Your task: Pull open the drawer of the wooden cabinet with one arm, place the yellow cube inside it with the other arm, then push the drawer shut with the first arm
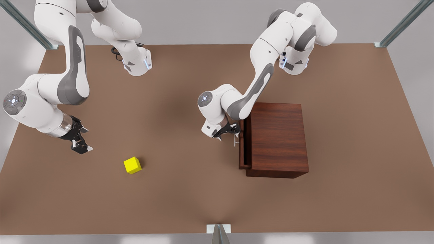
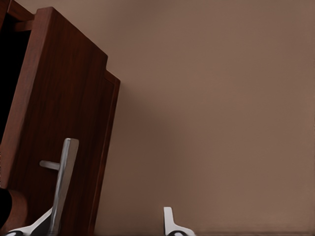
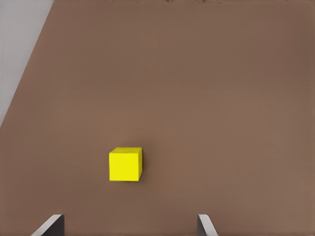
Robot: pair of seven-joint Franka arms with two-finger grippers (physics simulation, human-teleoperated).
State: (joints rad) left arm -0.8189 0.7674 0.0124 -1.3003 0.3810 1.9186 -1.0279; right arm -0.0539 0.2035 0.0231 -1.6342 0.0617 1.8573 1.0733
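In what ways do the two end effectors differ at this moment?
The left end effector is at the drawer, with the silver handle by one finger; the right end effector hangs over bare table, apart from the yellow cube. The left points mostly downward beside the wooden cabinet; the right points downward too. Both are open.

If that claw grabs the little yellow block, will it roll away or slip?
Rolling seems unlikely: the yellow cube sits flat on the table on one face. Its smooth, plain sides look possibly slippery, though flat faces should suit the right gripper, whose open fingers look flat.
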